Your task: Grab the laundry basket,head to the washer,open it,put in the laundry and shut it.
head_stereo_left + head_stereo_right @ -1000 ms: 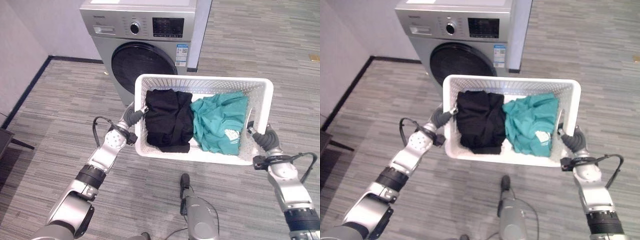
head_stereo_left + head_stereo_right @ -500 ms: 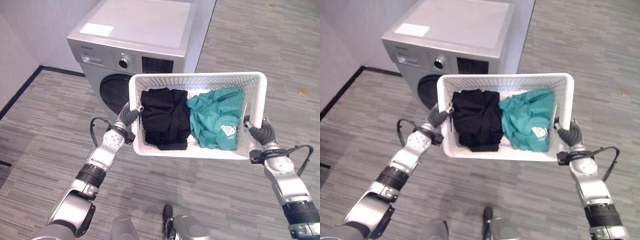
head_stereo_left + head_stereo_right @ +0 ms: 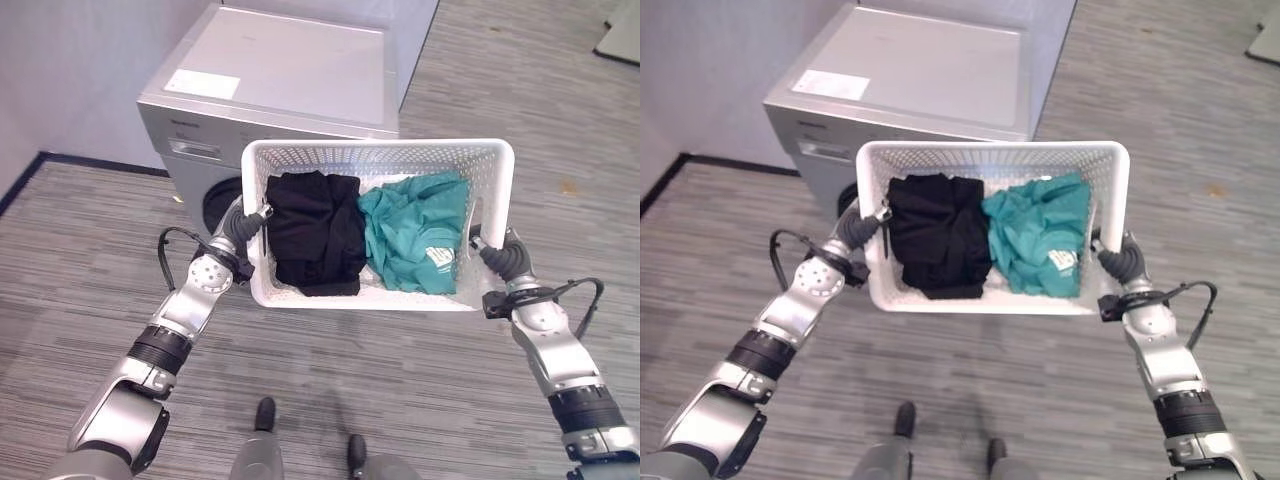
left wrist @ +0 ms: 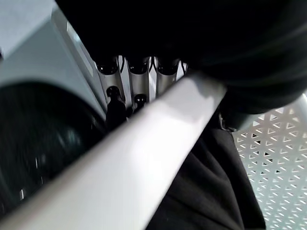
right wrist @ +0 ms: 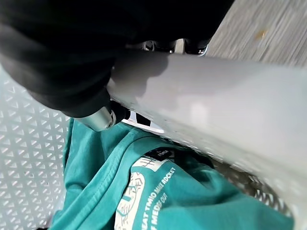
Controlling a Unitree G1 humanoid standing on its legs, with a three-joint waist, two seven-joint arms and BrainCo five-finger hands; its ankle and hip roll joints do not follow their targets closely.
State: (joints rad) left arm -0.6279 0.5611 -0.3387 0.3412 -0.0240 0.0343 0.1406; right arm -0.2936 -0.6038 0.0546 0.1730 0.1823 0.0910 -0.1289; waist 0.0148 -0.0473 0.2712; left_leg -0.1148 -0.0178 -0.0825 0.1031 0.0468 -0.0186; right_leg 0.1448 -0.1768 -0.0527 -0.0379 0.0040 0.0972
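— What are the fingers doing?
— The left hand (image 3: 243,224) and the right hand (image 3: 497,256) each curl over a side rim of the white basket (image 3: 378,156), carrying it in front of the washer (image 3: 270,95).
— What's inside?
— Black clothes (image 3: 310,228) beside a teal shirt (image 3: 412,230) with a white printed logo.
— And around?
— A white sticker (image 3: 203,84) on the washer's top, grey striped floor (image 3: 60,270), grey wall (image 3: 70,60).

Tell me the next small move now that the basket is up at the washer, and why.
Probably lift the laundry basket onto the top of the washer. Both the left hand and right hand grip its side rims, and the basket hangs in front of the washer's door, so neither hand is free to open it.
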